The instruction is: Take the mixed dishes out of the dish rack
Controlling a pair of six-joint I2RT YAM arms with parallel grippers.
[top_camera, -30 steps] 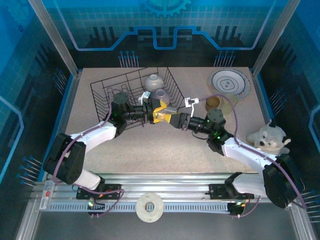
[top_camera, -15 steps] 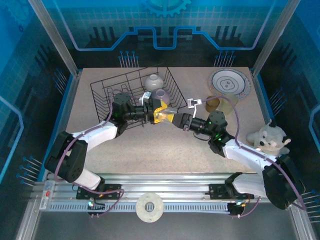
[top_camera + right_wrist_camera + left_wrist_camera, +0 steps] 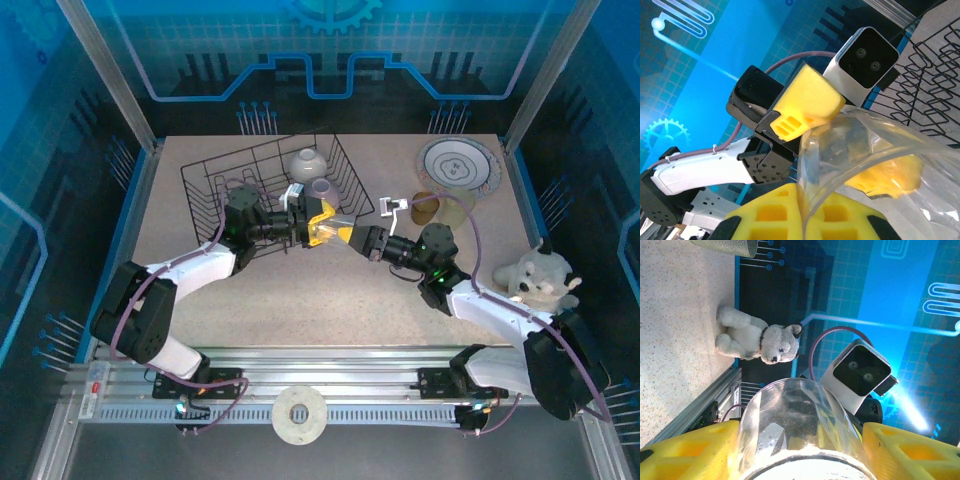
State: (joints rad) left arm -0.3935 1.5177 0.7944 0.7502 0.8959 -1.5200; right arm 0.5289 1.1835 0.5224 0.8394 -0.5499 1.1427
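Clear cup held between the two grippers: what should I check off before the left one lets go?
1. Left gripper clamps the clear cup across its body: ok.
2. Right gripper shut on the cup's rim: ok.
3. Right grip firm enough to carry the cup alone: cannot tell.
4. Cup outside the dish rack: ok.
5. Bare table near the plate for setting down: ok.
6. Rack emptied: not ok, a bowl sits inside.
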